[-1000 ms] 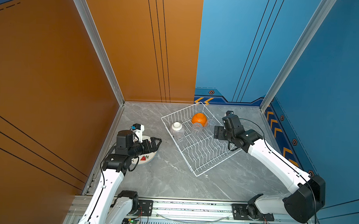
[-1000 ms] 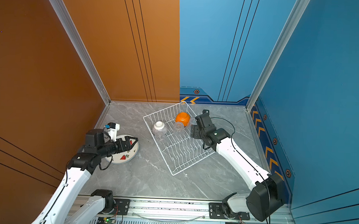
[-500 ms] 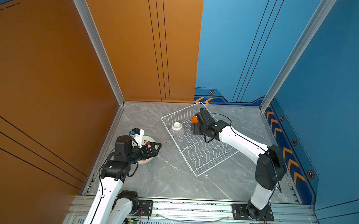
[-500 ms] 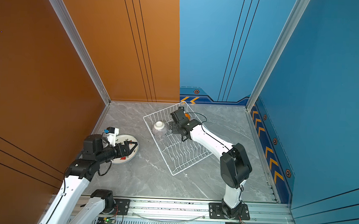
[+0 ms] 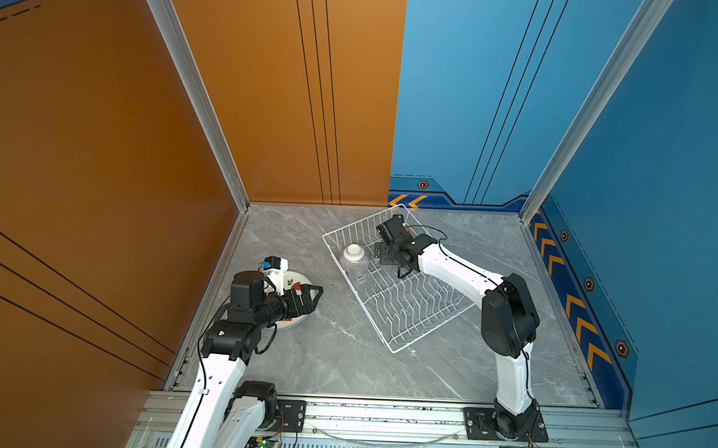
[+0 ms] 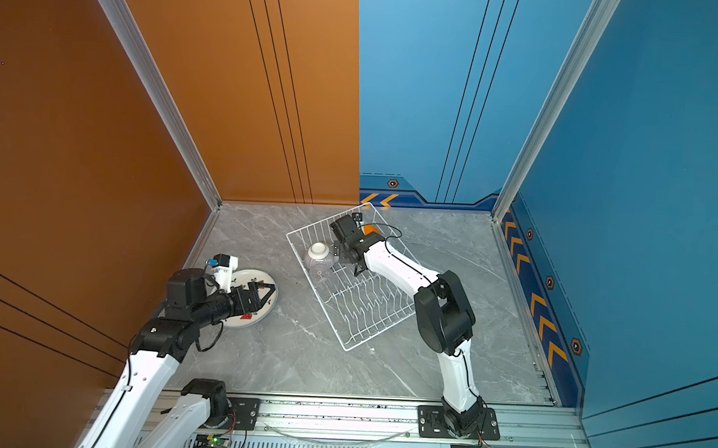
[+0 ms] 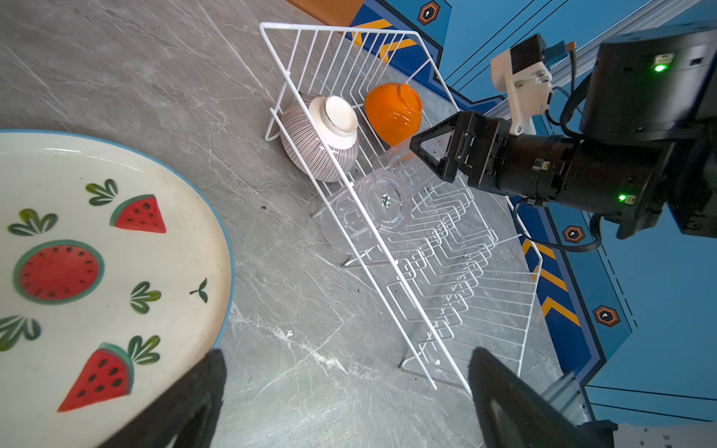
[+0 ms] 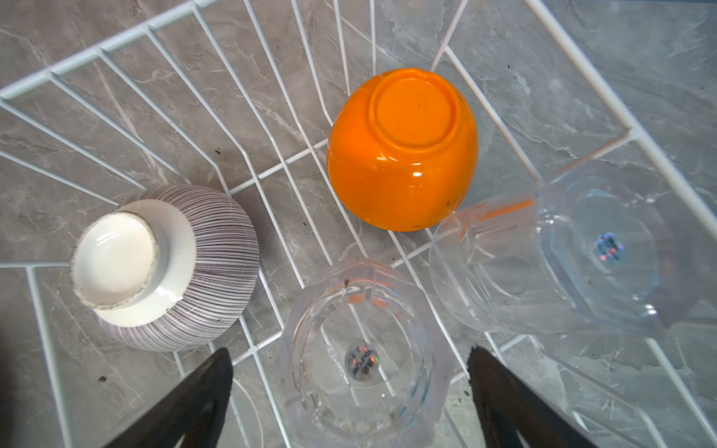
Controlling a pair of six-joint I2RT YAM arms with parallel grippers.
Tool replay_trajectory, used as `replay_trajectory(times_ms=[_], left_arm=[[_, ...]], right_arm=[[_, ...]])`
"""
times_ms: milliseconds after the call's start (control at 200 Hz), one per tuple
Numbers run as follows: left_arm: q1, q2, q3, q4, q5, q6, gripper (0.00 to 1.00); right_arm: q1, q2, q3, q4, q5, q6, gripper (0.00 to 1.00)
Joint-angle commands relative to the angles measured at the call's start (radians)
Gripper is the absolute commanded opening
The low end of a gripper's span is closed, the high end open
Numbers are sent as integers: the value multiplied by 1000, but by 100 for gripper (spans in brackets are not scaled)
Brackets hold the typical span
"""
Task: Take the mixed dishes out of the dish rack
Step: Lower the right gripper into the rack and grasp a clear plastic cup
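1. At the far end of the dish rack (image 5: 416, 306), four pieces wait with their bottoms up: an orange bowl (image 8: 403, 151), a striped bowl (image 8: 163, 267), a clear glass (image 8: 361, 360) and a second glass (image 8: 562, 252), which seems to lean beside the orange bowl. The rack's near end holds nothing.
2. The right gripper (image 8: 349, 350) hangs directly above the clear glass. Its jaws are spread wide, one on each side of the glass, and they hold nothing.
3. The left gripper (image 7: 346, 353) is also wide and empty. It hovers over the tabletop (image 5: 342, 370), just beside the rim of the watermelon plate (image 7: 97, 271). This plate lies flat near the tabletop's left edge, outside the rack.
4. The glass is probably light, stiff and brittle, and its smooth wall will be slippery.
5. I would take it across the wall, on two opposite flat facets below the thick base, and close gently.
6. A straight lift seems best, because the striped bowl is near and the rim may catch on the wires.
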Motion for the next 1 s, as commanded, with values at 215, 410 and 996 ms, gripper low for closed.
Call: replay_trajectory(times_ms=[215,410,996], left_arm=[[-5,8,-13,-17,-5,1,98],[3,13,-15,-17,-4,-1,98],[29,37,-21,-11,1,-7,98]], right_arm=[[-1,74,50,-57,45,50,94],[-7,92,58,-56,26,67,83],[0,23,-32,22,25,93,55]])
